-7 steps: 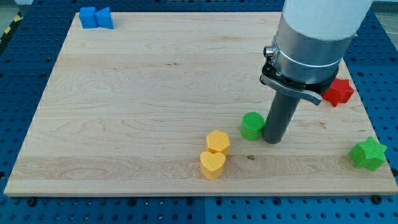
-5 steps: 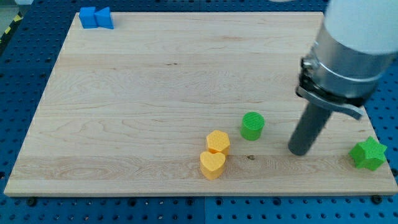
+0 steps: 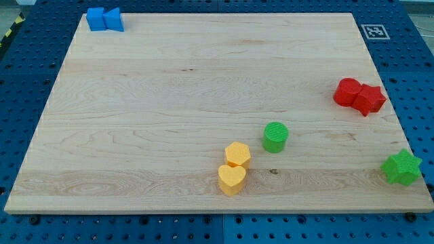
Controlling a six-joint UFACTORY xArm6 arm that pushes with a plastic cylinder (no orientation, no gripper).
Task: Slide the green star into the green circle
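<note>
Green star (image 3: 401, 167) sits at the board's right edge, well apart from the green circle (image 3: 275, 136). We judge it light, rigid and prone to spin, so we'd push its right side. Our tip is out of view, so we cannot tell its position.

A pale wooden board (image 3: 169, 102) lies on a blue perforated table (image 3: 27, 81).

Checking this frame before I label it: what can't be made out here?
- My tip: not in the camera view at all, so its place relative to the green star and green circle is unknown.
- Two touching red blocks: shapes unclear.
- Two touching blue blocks: small, at the view's top, shapes unclear.
</note>
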